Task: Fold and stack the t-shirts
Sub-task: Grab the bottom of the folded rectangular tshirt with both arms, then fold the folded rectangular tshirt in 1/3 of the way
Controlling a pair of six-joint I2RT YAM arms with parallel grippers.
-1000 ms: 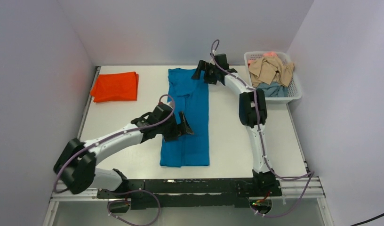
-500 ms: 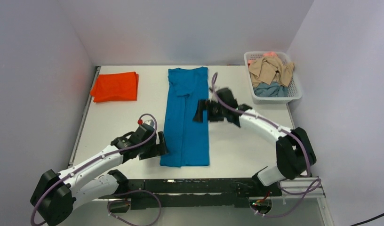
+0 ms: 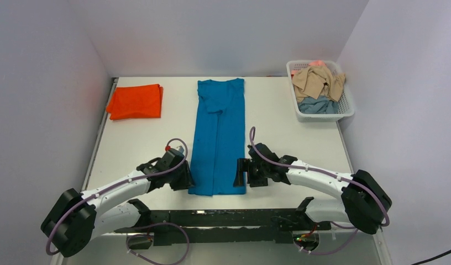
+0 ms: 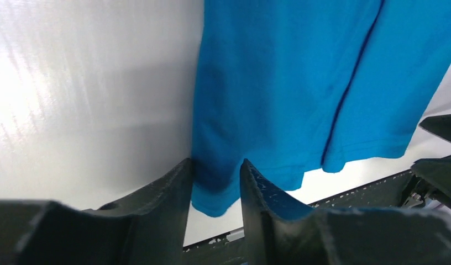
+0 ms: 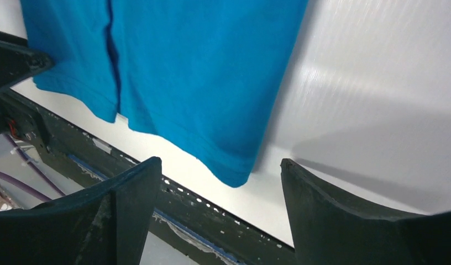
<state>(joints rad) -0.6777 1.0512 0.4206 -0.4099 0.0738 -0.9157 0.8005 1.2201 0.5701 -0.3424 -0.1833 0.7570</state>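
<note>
A bright teal-blue cotton t-shirt (image 3: 218, 138), folded lengthwise into a long narrow strip, is lying down the middle of the white counter (image 3: 140, 143), its hem reaching the near edge. The left gripper (image 3: 185, 178) is sitting low at the hem's near-left corner. In the left wrist view its jaws are standing narrow but not pressed together, with that corner lying flat between them. The right gripper (image 3: 240, 172) is sitting at the near-right corner. Its jaws are spread wide, and the right wrist view shows that corner lying on the counter between the two fingers (image 5: 129, 199), touching neither.

An orange-red cotton t-shirt (image 3: 136, 101), folded into a flat rectangle, is resting at the far left of the counter, well apart from the blue one. At the far right a white plastic mesh basket (image 3: 347, 113) is holding a crumpled beige garment (image 3: 317, 80) lying on top of a dull grey-blue garment (image 3: 317, 105).
</note>
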